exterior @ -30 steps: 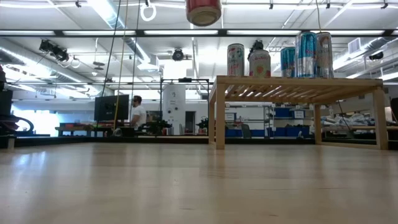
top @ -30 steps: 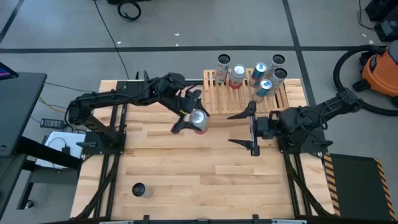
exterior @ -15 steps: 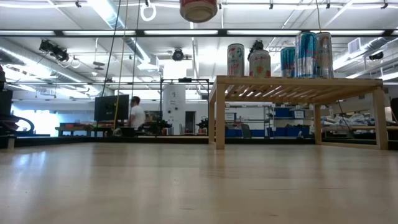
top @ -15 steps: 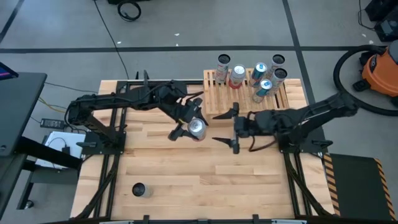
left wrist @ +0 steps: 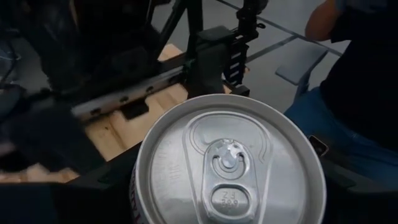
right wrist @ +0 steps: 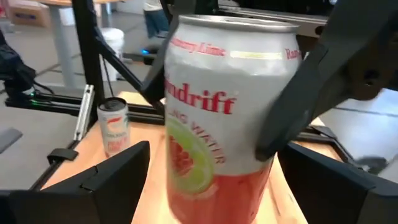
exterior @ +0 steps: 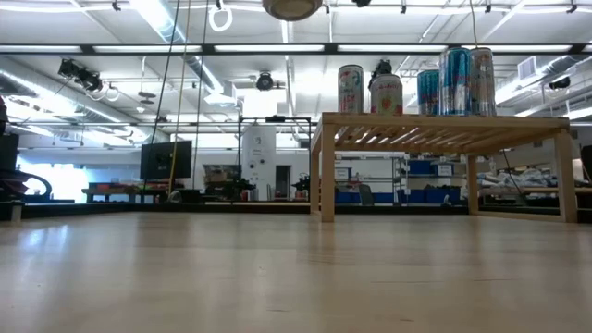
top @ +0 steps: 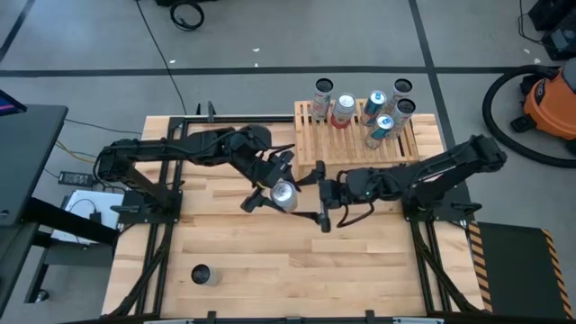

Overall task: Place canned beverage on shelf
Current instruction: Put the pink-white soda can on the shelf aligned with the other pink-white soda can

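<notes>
A white, red and green beverage can (top: 284, 192) is held in the air by my left gripper (top: 272, 182), left of the light-wood slatted shelf (top: 355, 144). Its silver top fills the left wrist view (left wrist: 230, 168). Only its bottom shows at the top of the low view (exterior: 292, 7). My right gripper (top: 321, 195) is open and level, just right of the can. Its fingers (right wrist: 118, 168) stand on either side of the can (right wrist: 211, 124) without touching it. My left gripper pinches the can's side wall (right wrist: 273, 93) between its two fingers, one finger (right wrist: 305, 87) slanting across the wall. The fingers come from the table's far left, slanting down. The can is lifted clear of the table, nearly upright, top up.
Several cans (top: 364, 108) stand on the shelf's top, toward its far edge. One more can (top: 202, 274) stands at the table's near left and shows in the right wrist view (right wrist: 114, 127). A person (left wrist: 360, 74) stands beyond the table.
My right gripper has reached toward the table's left, open, up to the can. My left gripper has carried the can a little toward the near edge; in the low view the can has moved almost out of the picture.
</notes>
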Controlling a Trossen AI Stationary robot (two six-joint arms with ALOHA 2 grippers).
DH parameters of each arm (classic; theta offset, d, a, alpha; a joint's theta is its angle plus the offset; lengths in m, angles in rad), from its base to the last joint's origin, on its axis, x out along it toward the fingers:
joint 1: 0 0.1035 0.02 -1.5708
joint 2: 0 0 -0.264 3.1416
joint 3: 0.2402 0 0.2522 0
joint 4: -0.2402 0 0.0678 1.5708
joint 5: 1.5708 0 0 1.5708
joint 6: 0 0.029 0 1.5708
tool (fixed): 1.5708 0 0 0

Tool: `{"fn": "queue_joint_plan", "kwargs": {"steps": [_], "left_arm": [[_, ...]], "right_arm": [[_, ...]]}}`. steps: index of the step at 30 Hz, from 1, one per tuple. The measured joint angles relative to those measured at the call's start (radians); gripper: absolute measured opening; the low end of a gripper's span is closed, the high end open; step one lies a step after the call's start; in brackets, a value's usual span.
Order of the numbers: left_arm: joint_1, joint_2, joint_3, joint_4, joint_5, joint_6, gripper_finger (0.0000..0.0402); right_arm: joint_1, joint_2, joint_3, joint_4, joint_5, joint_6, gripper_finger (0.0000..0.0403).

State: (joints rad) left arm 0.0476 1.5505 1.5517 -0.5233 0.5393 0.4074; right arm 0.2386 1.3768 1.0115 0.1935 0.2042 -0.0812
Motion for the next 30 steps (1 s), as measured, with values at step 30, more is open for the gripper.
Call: {"fn": "queue_joint_plan", "kwargs": {"steps": [30], "left_arm": [[-0.029, 0.001, 0.000, 0.035, -0.007, 0.021, 0.0300]], "right_arm": [[-0.020, 0.077, 0.000, 0.145, -0.071, -0.053, 0.0306]]}}
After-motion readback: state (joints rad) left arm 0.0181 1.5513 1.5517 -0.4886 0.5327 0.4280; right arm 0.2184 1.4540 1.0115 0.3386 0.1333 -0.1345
